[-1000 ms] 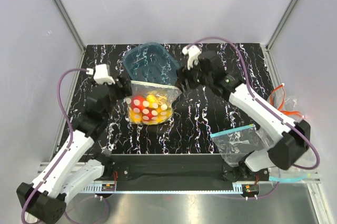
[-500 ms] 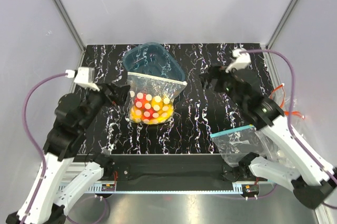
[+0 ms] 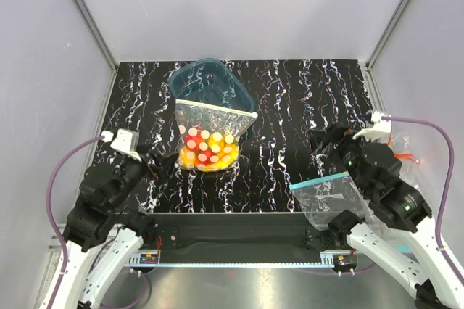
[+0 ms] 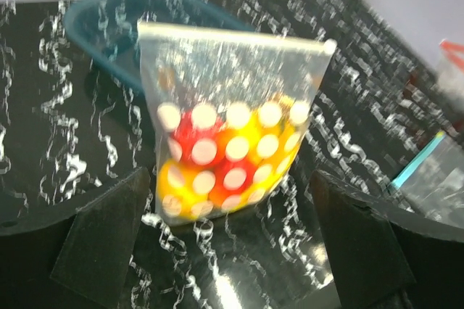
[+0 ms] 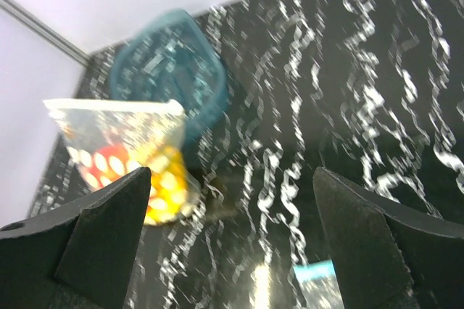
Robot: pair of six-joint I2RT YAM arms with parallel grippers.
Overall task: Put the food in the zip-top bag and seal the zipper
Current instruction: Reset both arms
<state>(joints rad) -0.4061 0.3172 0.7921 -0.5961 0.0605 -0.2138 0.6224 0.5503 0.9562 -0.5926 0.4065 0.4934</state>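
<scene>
The polka-dot zip-top bag (image 3: 212, 129) stands at the table's middle, leaning on a teal container (image 3: 206, 84). The red and yellow food (image 3: 208, 151) fills its lower half. The pale zipper (image 3: 216, 108) runs as one straight line along its top edge. In the left wrist view the bag (image 4: 232, 99), food (image 4: 226, 165) and zipper (image 4: 232, 35) are ahead of my open, empty left gripper (image 4: 232, 251). My left gripper (image 3: 151, 164) is just left of the bag. My right gripper (image 3: 324, 142) is open, empty and far right; the bag (image 5: 109, 131) shows at its left.
A plain clear bag with a teal strip (image 3: 330, 194) lies at the near right, under my right arm. The teal container also shows in the right wrist view (image 5: 167, 69). An orange item (image 3: 391, 138) lies at the table's right edge. Grey walls enclose the table.
Both grippers have let go of the bag's mouth corners and drawn back toward the near edge. The bag stays in place with its top strip straight.
</scene>
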